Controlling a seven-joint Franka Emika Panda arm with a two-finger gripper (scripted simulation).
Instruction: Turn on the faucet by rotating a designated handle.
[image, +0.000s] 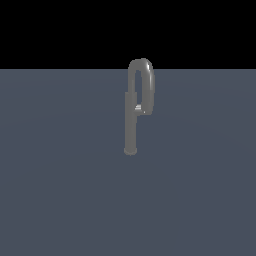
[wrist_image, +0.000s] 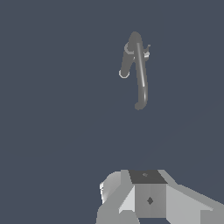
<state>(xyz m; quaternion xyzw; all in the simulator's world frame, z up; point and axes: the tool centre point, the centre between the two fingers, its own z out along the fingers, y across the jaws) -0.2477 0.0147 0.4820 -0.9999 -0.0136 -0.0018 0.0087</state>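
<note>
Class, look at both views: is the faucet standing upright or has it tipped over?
Upright: the faucet has its rounded foot on the floor and its column rises vertically to the gooseneck spout.

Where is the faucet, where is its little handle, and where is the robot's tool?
faucet (image: 130, 127): exterior view, on the upright column.
handle (image: 138, 107): exterior view, on the light stub beside the column.
tool (wrist_image: 148, 197): wrist view, on its grey body; fingertips unseen.

Dim, flat, shadowless render; faint highlights gleam on the faucet (image: 131, 120)

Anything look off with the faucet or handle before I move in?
Nothing stands out. The faucet stands upright on the grey floor, spout intact, with the handle a small stub on its column. The gripper is well away from it.
</note>
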